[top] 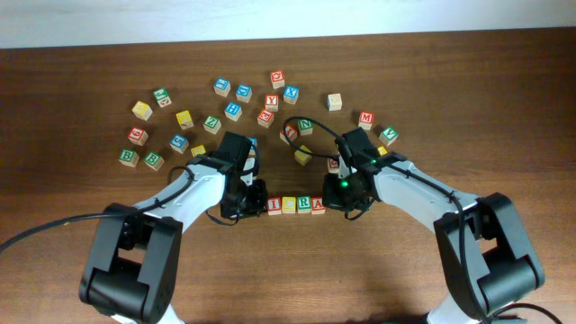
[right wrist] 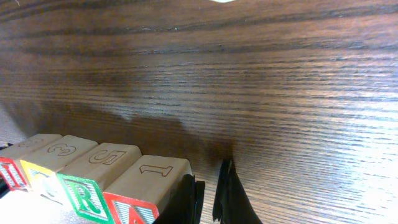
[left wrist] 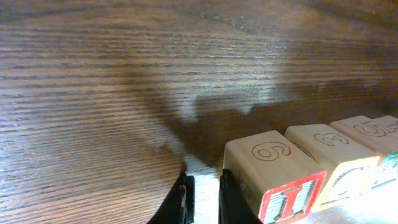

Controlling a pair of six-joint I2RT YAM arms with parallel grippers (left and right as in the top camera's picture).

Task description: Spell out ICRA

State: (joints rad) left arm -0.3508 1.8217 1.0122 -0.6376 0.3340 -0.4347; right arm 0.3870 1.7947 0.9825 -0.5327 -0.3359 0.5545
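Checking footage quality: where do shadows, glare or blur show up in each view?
Overhead: even light, sharp. Left wrist: dark shadow on the table beyond the I block; left hand dark and soft-edged. Right wrist: pale glare on the table at right, shadow behind the A block.

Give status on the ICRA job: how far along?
Done: I, C, R and A sit side by side in one row, reading ICRA. In hand: nothing. The left gripper and the right gripper flank the row's two ends, both shut and empty. Left: probably pressing the row together from both ends, then backing the arms away.
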